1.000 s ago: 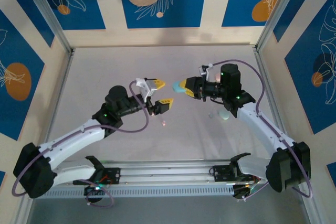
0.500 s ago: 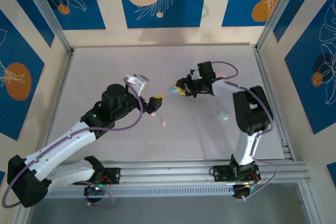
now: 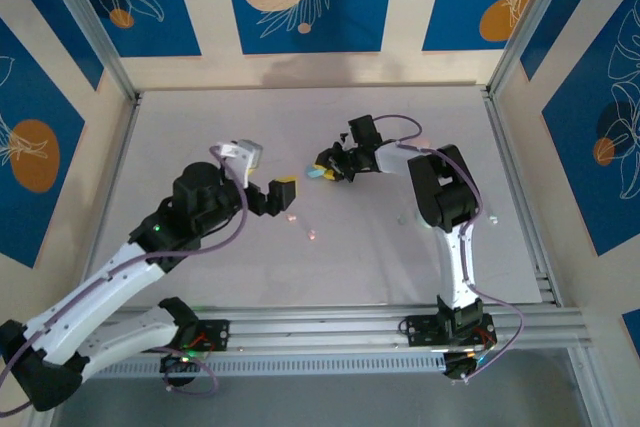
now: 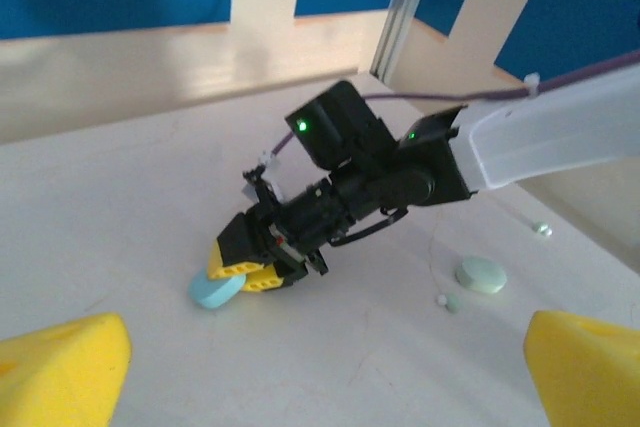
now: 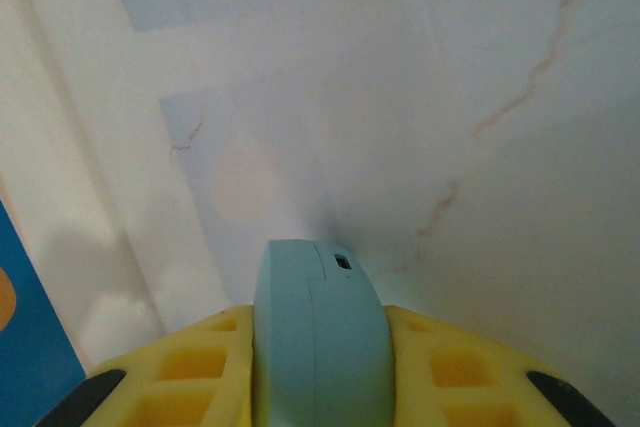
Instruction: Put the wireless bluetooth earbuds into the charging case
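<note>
My right gripper [image 3: 322, 169] is shut on a pale teal charging case [image 3: 314, 173], low over the middle of the table. The left wrist view shows the case [image 4: 215, 290] as a flat rounded disc touching the tabletop, pinched between the right gripper's yellow fingers [image 4: 240, 247]. In the right wrist view the closed case [image 5: 318, 327] stands on edge between the yellow pads, seam and small port facing up. My left gripper [image 3: 283, 193] hangs open and empty left of the case; its fingertips [image 4: 62, 367] stand far apart. A tiny teal earbud [image 4: 452, 301] lies on the table, and a pink one [image 3: 313, 235] nearer the front.
A pale green disc-shaped case [image 4: 481, 274] lies flat beside the teal earbud, under the right arm's forearm [image 4: 560, 142]. Another tiny glossy piece [image 4: 541, 230] sits further right. Aluminium posts [image 3: 95, 37] and patterned walls close in the table's sides and back.
My left gripper has opened wide and pulled back to the left. The right arm has reached left and forward, bringing the teal case down to the tabletop.
</note>
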### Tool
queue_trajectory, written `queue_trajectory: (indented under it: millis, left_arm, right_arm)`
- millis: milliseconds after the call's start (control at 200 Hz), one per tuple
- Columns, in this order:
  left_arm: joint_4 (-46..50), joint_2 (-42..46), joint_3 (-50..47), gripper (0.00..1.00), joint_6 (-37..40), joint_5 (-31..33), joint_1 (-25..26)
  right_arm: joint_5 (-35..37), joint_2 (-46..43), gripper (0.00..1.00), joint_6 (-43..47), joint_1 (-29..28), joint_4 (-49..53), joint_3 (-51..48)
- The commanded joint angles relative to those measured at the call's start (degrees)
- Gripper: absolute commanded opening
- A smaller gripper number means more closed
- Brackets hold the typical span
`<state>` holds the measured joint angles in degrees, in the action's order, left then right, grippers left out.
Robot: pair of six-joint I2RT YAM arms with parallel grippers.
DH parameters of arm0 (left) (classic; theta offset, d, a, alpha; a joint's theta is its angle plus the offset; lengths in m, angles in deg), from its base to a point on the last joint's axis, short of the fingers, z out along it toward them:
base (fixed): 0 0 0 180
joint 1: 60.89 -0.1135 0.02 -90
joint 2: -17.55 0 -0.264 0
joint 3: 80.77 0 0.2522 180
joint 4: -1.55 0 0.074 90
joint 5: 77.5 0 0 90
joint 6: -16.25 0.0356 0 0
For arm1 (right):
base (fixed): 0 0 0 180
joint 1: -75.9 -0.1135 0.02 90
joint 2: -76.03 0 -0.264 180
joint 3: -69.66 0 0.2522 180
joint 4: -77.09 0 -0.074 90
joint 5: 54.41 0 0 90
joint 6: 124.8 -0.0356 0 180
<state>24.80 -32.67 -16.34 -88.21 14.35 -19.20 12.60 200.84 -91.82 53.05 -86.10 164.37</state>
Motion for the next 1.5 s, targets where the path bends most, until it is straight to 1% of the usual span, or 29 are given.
queue_trajectory:
  millis: [0,105,185,280,445,580,715,855,890,1015,1070,1121,1176,1206,1351,1416,1491]
  left_arm:
    - [0.95,1.26,-0.96,1.0,1.69,2.98,-0.56]
    - [2.48,0.4,0.22,1.0,2.39,1.77,-0.57]
    - [2.63,-0.39,0.74,1.0,2.33,2.63,-0.57]
    - [0.37,-0.39,-0.29,1.0,2.07,4.61,-0.57]
    - [0.01,-2.07,0.33,1.0,1.74,4.36,-0.47]
    - [0.64,-3.64,0.98,1.0,-0.37,8.31,-0.52]
    - [2.23,-4.86,2.38,1.0,-1.31,10.32,-0.48]
    - [2.21,-4.75,2.33,1.0,-1.75,11.91,-0.47]
    - [2.2,-4.76,2.19,1.0,-1.7,12.2,-0.48]
    - [1.75,-4.67,1.7,1.0,0.35,10.19,-0.56]
    - [1.8,-4.68,1.5,1.0,1.56,8.9,-0.56]
    - [1.22,-4.63,1.06,1.0,2.55,6.16,-0.6]
    - [0.95,-5.06,0.98,1.0,3.0,3.4,-0.56]
    - [0.96,-5.31,1.07,1.0,2.99,2.0,-0.59]
    - [-0.93,-6.71,0.94,1.0,2.74,-2.32,-0.57]
    - [-1.81,-7.24,0.98,1.0,2.54,-3.9,-0.56]
    - [-1.76,-7.91,1.46,1.0,2.19,-5.06,-0.56]
  right_arm:
    - [1.18,2.07,0.24,-0.37,-0.78,1.69,1.92]
    - [2.35,2.88,0.26,-0.98,-1.31,1.78,2.02]
    - [3.1,2.73,0.29,-0.82,-1.58,2.66,1.77]
    - [3.87,1.66,0.35,-0.12,-1.58,3.81,1.11]
    - [6.04,-0.98,0.48,2.04,-1.33,8.16,0.94]
    - [6.36,-2.47,0.53,3.58,-0.8,11.83,1.49]
    - [6.8,-4.66,0.6,4.7,-0.01,13.99,1.17]
    - [10.37,-10.77,0.66,8.06,1.01,17.5,-0.23]
    - [11.93,-13.02,0.67,9.24,1.39,18.45,-0.88]
    - [19.72,-22.48,0.67,13.18,3.19,21.94,-4.87]
    - [23.39,-26.91,0.67,14.68,4.64,23.09,-7.47]
    - [26.15,-30.96,0.68,15.78,6.39,23.49,-10.46]
    - [27.89,-35.06,0.68,15.97,8.99,23.5,-14.47]
    - [27.68,-37.44,0.69,15.97,10.9,23.45,-16.61]
    - [21.1,-44.22,0.69,17.13,22.52,23.3,-25.89]
    - [18.51,-45.19,0.69,18.7,26.73,23.64,-28.45]
    - [13.87,-44.64,0.69,21.27,31.35,24.63,-29.77]
